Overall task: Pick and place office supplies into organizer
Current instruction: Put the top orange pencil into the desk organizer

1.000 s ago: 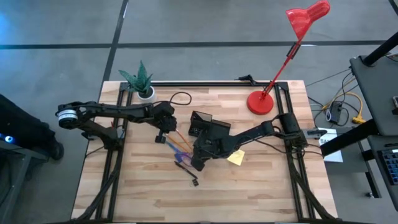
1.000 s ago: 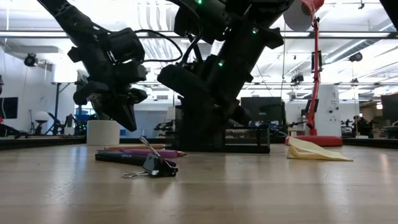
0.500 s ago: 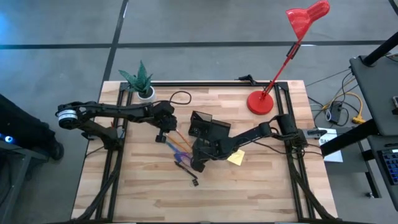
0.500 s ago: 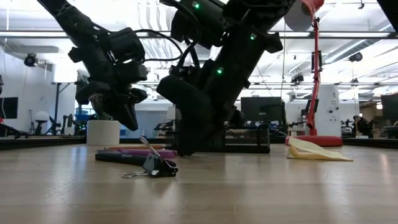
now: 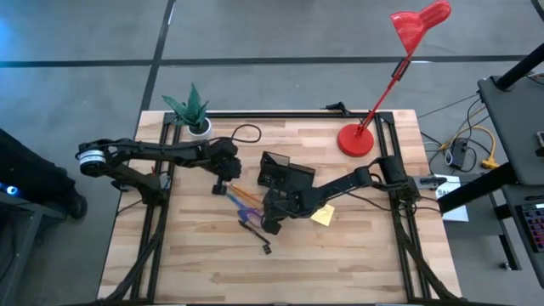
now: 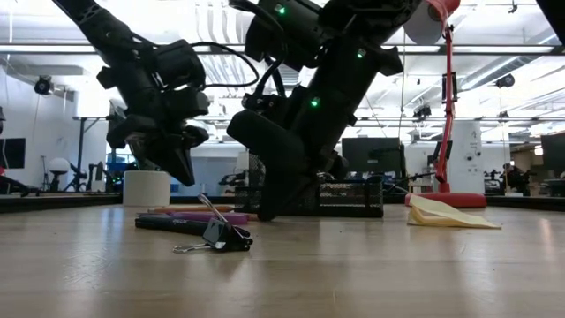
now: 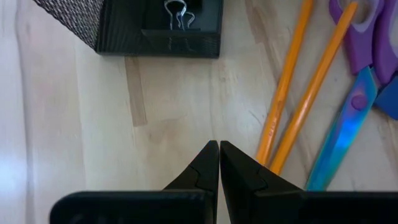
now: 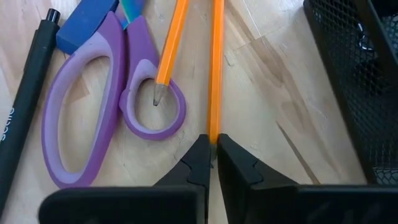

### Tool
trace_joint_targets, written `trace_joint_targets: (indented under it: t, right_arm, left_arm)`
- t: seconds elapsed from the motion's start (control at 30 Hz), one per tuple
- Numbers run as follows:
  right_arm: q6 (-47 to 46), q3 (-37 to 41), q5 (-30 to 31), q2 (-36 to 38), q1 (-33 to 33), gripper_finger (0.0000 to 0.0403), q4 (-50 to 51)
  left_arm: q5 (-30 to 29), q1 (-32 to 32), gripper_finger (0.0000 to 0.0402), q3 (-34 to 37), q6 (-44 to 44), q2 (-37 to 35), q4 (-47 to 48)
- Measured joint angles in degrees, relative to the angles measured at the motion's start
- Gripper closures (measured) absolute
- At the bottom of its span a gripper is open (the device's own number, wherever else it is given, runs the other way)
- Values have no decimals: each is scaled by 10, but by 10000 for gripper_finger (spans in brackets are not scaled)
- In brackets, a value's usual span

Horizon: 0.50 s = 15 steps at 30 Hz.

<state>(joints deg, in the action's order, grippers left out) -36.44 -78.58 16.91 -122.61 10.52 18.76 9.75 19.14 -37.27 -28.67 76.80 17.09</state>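
Low view, nearest the camera: a black binder clip (image 6: pixel 219 236) right by the end of a dark pen, open wood to its sides and in front of it. Just behind it the dark pen (image 6: pixel 168 225) and the purple scissors (image 6: pixel 207 216) lie flat.

Right gripper (image 8: pixel 211 155) is down at table level, fingers pinched narrow on an orange pencil (image 8: pixel 216 68) at its near end. A second orange pencil (image 8: pixel 170 45) lies just beside, its tip over the smaller loop of the scissors. The black mesh organizer (image 8: pixel 357 74) wall is near this gripper, with a strip of bare wood between.

Left gripper (image 7: pixel 219 163) hovers above the table, fingers closed together, holding nothing. The two pencils and the scissors blade lie just beside its tips. The organizer's low compartment, farther off, holds a clip (image 7: pixel 178 12).

High view: supplies cluster mid-table between the arms, organizer (image 5: pixel 276 170) just behind them. Yellow sticky-note pad (image 5: pixel 323 215) lies beside the right arm. Front half of the table is open. At the far edge, plant pot (image 5: pixel 199 126) at the left, red lamp (image 5: pixel 357 138) at the right.
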Motion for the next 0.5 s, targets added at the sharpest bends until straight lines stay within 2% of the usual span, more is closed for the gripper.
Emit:
trace_joint_targets:
  t: [0.27,0.5]
  right_arm:
    - [-13,9,2,0,-2,394,-10]
    - [-25,15,12,0,-2,394,-17]
  left_arm:
    - [2,0,402,1,-1,-2,56]
    - [29,0,402,1,-2,2,44]
